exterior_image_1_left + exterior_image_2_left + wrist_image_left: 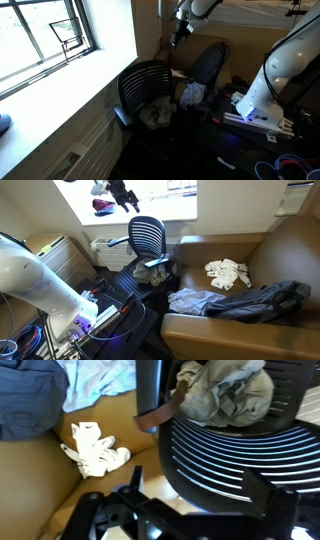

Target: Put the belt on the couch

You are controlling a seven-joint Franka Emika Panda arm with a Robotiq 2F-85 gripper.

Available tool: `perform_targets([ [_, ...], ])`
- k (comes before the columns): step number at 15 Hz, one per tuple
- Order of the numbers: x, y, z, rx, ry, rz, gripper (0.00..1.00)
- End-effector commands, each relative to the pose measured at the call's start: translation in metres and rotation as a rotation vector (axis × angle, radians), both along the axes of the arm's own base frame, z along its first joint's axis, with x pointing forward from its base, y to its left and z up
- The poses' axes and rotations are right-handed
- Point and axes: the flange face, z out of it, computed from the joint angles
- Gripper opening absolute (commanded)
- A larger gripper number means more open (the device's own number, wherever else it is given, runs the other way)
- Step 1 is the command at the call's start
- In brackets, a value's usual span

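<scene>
The belt is a brown strap lying over the black mesh chair's armrest, partly under a heap of grey clothes. The chair shows in both exterior views. The tan couch stands beside it and also shows in the wrist view. My gripper hangs high above the chair's backrest, open and empty, as seen in an exterior view and the wrist view.
On the couch lie a white crumpled cloth and dark blue and grey clothes. The chair's slatted backrest is right below the jaws. The robot base and cables stand beside the chair. A window is behind it.
</scene>
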Motion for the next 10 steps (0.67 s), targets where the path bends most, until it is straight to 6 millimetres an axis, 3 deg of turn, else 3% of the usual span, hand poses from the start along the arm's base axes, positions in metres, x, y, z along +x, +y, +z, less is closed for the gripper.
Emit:
perform_targets([
  [1,0.002,-0.092,-0.032,-0.107,0.015,-0.168,1.00],
  [3,-0.006,-0.154,-0.047,-0.172,0.031,-0.278,1.00],
  [5,-0.013,-0.189,-0.059,-0.183,0.106,-0.403,1.00],
  [6,-0.017,-0.170,-0.051,-0.164,0.068,-0.325,1.00],
  [8,-0.020,-0.193,-0.058,-0.162,0.086,-0.381,1.00],
  [10,-0.012,-0.187,-0.068,-0.147,0.108,-0.350,1.00],
])
